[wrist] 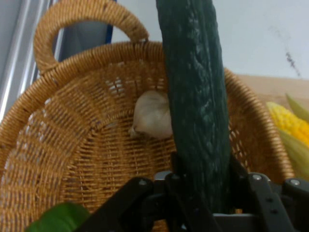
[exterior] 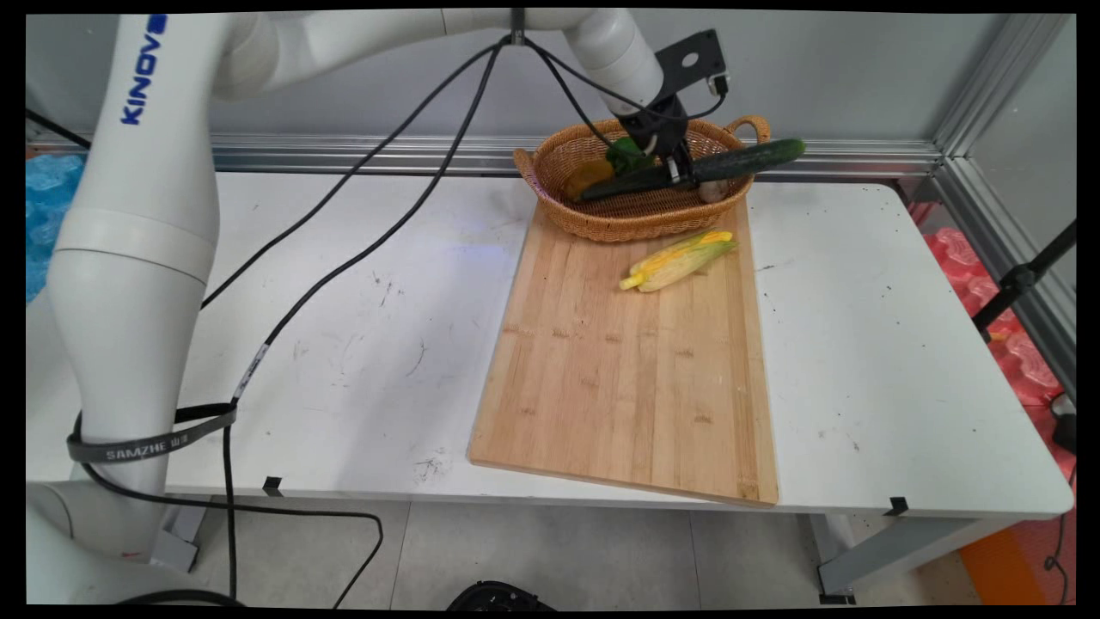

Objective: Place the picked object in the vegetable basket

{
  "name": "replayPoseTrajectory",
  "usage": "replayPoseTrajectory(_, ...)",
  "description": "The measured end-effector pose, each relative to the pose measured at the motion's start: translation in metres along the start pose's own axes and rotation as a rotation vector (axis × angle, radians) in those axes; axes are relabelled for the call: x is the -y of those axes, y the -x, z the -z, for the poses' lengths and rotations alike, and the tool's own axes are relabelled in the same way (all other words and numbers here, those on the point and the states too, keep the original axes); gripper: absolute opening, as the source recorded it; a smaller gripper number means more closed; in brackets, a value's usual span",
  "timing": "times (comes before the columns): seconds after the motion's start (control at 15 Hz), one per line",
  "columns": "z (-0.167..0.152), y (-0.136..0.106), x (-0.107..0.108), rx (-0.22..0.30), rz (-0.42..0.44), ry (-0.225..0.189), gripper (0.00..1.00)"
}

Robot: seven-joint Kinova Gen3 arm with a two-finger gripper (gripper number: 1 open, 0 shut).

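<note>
**Cucumber gripped over the wicker basket**

The gripper [exterior: 678,166] is clenching a long dark-green cucumber [exterior: 698,169] near its middle, its two black fingers [wrist: 240,170] pressing against either side of the vegetable. The cucumber is looking slender and nearly straight, its skin deep green, bumpy and ridged along its length, with a slight sheen. In the main view it is lying at a shallow tilt across the wicker basket [exterior: 550,168], one end sitting low inside the basket and the other sticking out past the rim beside the handle at the right.

The basket is standing at the far end of a wooden cutting board [exterior: 627,370], overlapping its edge. Inside it, a pale, rounded garlic bulb [wrist: 152,115] is resting against the woven wall just beside the cucumber, and an orange item and a smooth green pepper are lying on the left side. An ear of corn [exterior: 679,260] in yellow-green husk is lying on the board, near the basket's front.
</note>
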Motion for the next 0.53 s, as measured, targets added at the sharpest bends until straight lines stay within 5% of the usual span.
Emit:
replayPoseTrajectory(0.47, -0.020, 0.018, 0.008, 0.020, 0.025, 0.018, 0.00)
replayPoseTrajectory(0.53, -0.021, 0.020, 0.009, 0.021, 0.026, 0.022, 1.00)
